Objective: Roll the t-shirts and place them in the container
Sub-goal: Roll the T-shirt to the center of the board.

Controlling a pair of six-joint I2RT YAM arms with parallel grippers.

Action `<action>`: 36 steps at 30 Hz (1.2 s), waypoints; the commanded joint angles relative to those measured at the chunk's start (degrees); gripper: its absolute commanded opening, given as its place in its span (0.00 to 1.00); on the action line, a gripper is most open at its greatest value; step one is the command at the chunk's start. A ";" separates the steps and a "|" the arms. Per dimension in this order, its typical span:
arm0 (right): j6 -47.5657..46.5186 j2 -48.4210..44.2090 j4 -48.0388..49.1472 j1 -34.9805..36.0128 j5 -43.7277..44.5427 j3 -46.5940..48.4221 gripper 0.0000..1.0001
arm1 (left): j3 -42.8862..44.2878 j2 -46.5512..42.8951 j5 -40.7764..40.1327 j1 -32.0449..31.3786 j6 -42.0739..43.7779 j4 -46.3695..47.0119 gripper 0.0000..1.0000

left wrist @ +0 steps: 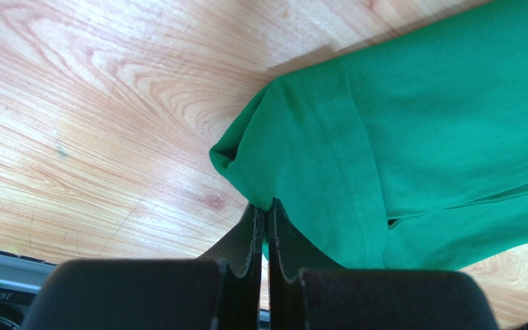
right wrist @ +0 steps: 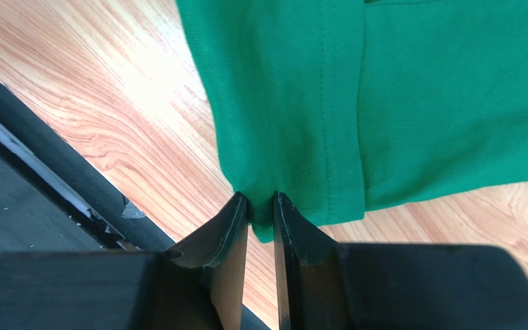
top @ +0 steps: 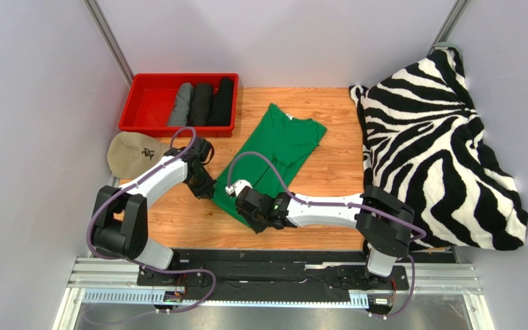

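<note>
Bright, even light pours down from above in the overhead view, soft enough that the arms leave only faint shading on the wooden table (top: 329, 172). The blanket (top: 439, 137) at 3 o'clock keeps clean whites, no burn-out, and the picture is sharp to the corners. Over to the left wrist: pale glare washes the wood toward 11 o'clock, and the green shirt (left wrist: 418, 137) drops a soft shadow along its edge near 12. The black fingers (left wrist: 249, 237) at 6 o'clock are dark and blurred. Right wrist now: a hot spot on the wood at 10 o'clock, stitching crisp, fingers (right wrist: 229, 227) soft and featureless below.
</note>
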 commanded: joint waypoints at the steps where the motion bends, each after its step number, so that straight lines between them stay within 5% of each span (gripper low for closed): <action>1: 0.89 -3.11 4.04 -4.54 -10.64 -1.47 0.22 | 3.69 1.36 -1.48 -0.52 1.37 -1.04 0.00; 8: 3.62 -2.93 7.20 -13.14 -23.65 -3.76 0.21 | 8.96 5.66 -2.18 -1.58 2.43 -1.66 0.04; 19: 7.83 -0.04 7.12 -19.31 -27.63 -3.33 0.20 | 13.54 11.38 -3.24 -2.55 4.45 -1.48 0.08; 28: 11.79 5.68 1.67 -21.77 -27.45 0.46 0.18 | 11.79 10.07 -1.49 -2.55 10.60 4.40 0.31; 36: 14.08 7.70 -0.08 -23.80 -30.35 1.68 0.17 | 3.53 -2.14 4.83 -2.55 13.68 13.81 0.51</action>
